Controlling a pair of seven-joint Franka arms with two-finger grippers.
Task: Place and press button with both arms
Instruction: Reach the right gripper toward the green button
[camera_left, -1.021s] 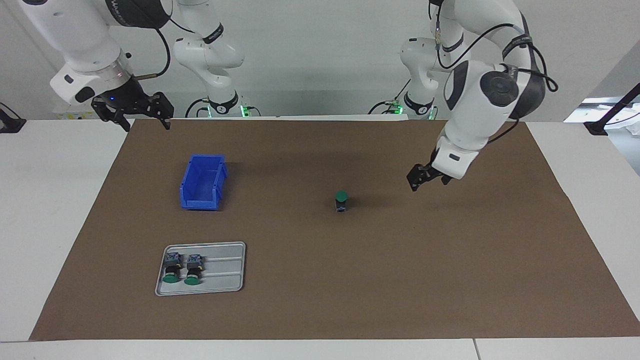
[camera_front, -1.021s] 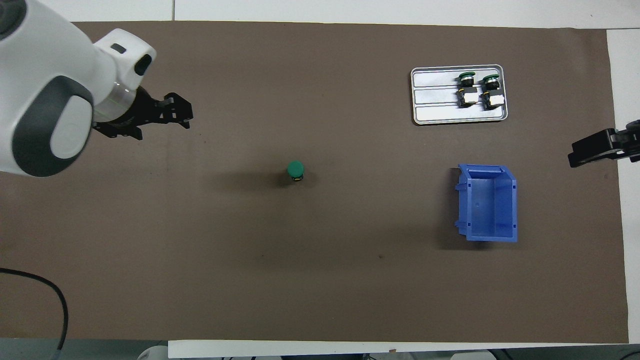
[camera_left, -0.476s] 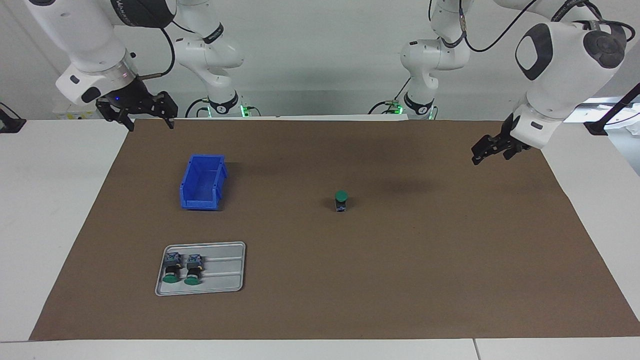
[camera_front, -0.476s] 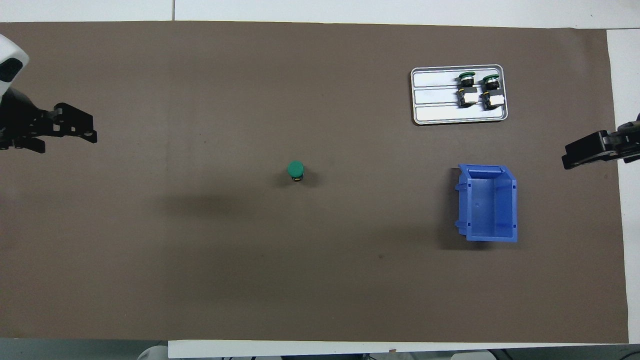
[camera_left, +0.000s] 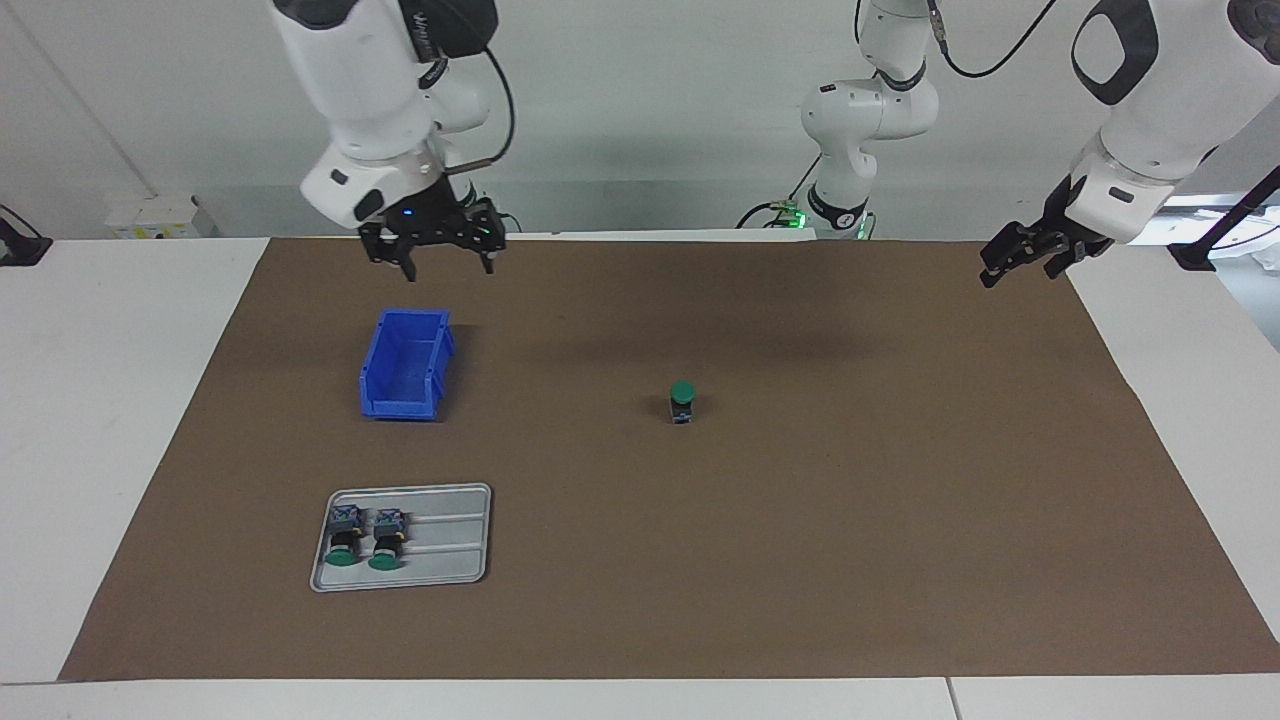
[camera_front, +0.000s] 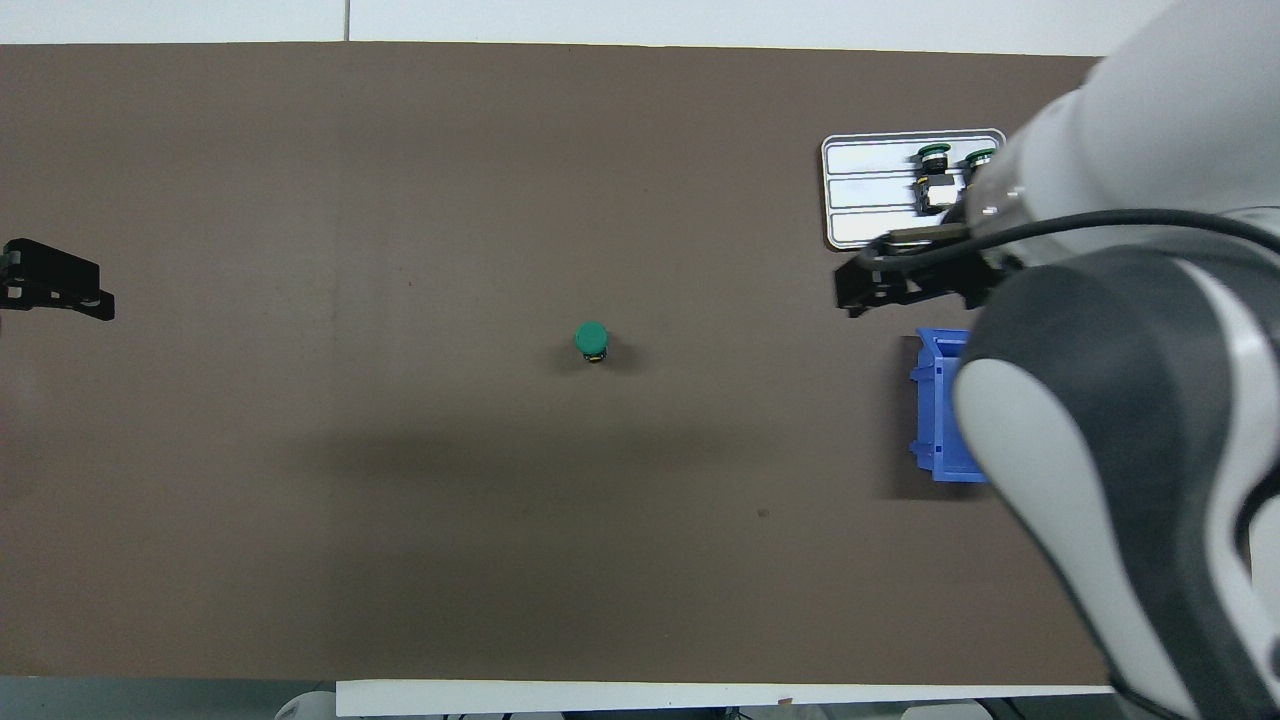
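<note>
**Partly hidden: bin and tray under the right arm**

Overhead, reading across: showing only the black tip of the left gripper (camera_front: 60, 290) at the edge, fingers apart, holding nothing. Standing upright mid-mat (camera_front: 300, 500), green cap up, the button (camera_front: 591, 338), well apart from both grippers. Hanging raised with fingers spread, empty, the right gripper (camera_left: 437, 250), its white arm covering most of the blue bin (camera_front: 935, 410) and part of the tray (camera_front: 860, 190) with two more buttons (camera_left: 365, 538).
</note>
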